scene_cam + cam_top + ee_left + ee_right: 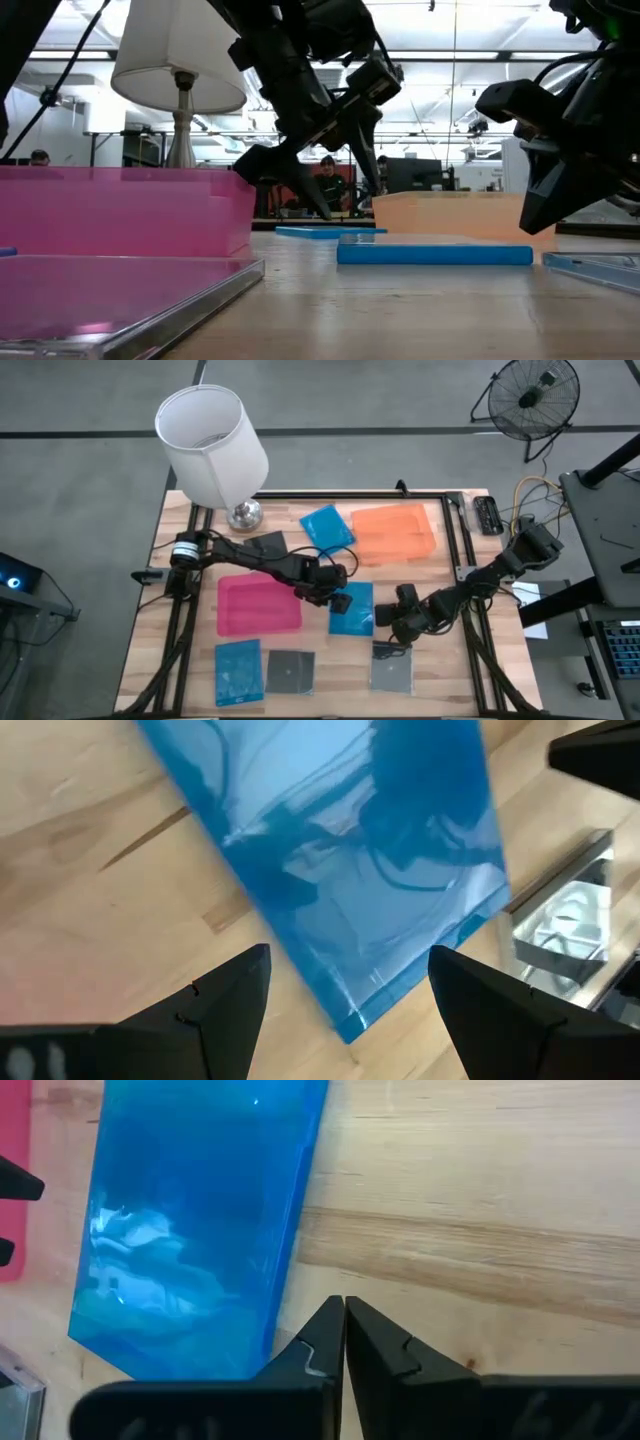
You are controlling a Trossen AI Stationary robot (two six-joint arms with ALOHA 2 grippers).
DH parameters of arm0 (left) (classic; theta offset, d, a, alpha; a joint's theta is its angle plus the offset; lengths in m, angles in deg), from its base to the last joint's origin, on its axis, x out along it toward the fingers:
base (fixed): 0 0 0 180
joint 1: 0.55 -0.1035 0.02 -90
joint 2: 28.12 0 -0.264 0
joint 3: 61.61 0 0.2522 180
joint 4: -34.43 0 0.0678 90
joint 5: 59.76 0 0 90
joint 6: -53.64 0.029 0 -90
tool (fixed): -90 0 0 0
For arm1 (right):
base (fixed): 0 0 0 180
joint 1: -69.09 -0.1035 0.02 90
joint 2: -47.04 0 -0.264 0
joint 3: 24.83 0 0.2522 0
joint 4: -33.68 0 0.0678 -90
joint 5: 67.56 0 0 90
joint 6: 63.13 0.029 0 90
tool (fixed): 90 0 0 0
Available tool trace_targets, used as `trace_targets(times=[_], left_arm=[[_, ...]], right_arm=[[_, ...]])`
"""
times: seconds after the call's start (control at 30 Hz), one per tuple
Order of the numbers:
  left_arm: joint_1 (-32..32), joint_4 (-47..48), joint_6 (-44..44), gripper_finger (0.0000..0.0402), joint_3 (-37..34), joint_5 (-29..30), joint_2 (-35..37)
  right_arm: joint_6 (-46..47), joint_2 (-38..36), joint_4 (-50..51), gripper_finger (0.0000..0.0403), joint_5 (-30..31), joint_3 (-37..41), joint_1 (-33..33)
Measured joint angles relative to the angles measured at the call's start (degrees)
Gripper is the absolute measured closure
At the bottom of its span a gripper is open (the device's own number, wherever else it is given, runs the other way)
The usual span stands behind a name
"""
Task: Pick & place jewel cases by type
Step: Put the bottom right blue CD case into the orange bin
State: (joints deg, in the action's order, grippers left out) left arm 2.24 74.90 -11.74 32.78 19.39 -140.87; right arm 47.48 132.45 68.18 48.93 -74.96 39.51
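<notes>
A blue jewel case (pixel 351 608) lies flat on the table's middle, between the pink tray (pixel 258 605) and my right gripper. My left gripper (pixel 345 1020) hangs open over the case's near left corner (pixel 350 1025), one finger on either side, apart from it. My right gripper (pixel 345 1342) is shut, with nothing between its fingers. It points down at the bare wood just beyond the same case's (pixel 190 1230) right edge. Another blue case (pixel 327 527) lies beside the orange tray (pixel 393 532), and a third one (pixel 238 672) lies at the near left.
Dark cases (pixel 392 667) lie at the near middle (pixel 290 673), under my right arm, and by the lamp's foot (pixel 265 545). The white-shaded lamp (pixel 215 445) stands at the far left. A dark rail frame (pixel 460 535) borders the table.
</notes>
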Motion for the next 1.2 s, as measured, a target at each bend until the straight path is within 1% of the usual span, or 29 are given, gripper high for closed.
trace_targets(times=[0.27, 0.43, 0.6, 0.67, 0.8, 0.93, 1.0, 1.07, 1.2], left_arm=[[0.4, -7.8, -1.3, 0.0145, -2.0, 1.1, -0.1], [0.4, -7.9, -2.0, 0.0145, -2.3, 1.5, 0.1], [0.4, -7.4, -2.0, 0.0145, -2.1, 3.8, 2.3], [0.4, -5.8, -1.9, 0.0145, -2.3, 4.8, 3.2], [0.4, -4.9, -1.9, 0.0145, -2.3, 5.9, 4.3], [0.5, -7.0, -2.6, 0.0145, -1.6, 7.5, 4.4], [0.6, -10.2, -2.6, 0.0145, -1.1, 9.0, 4.4], [0.5, -12.8, -1.7, 0.0145, -1.1, 10.4, 4.5], [-0.9, -16.3, 4.1, 0.0145, -1.2, 10.9, 4.5]], right_arm=[[-0.9, 0.0, -0.2, 0.0394, 0.0, 0.1, 0.0], [-2.8, 0.0, -0.3, 0.0394, -1.1, 0.1, 0.0], [-3.3, 0.0, -0.2, 0.0395, -1.1, 0.2, 0.0], [-4.0, 0.0, -0.2, 0.0395, -1.3, 0.2, 0.0], [-4.8, 0.0, -0.2, 0.0395, -2.6, 0.6, 0.0], [-4.8, 0.3, -0.4, 0.0395, -2.9, 1.0, 0.0], [-5.1, 0.7, -0.7, 0.0395, -3.1, 1.0, 0.0], [-5.8, 1.3, -1.4, 0.0395, -3.8, 1.1, 0.0], [-7.6, 3.1, -4.5, 0.0395, -4.7, 1.2, 0.0]])
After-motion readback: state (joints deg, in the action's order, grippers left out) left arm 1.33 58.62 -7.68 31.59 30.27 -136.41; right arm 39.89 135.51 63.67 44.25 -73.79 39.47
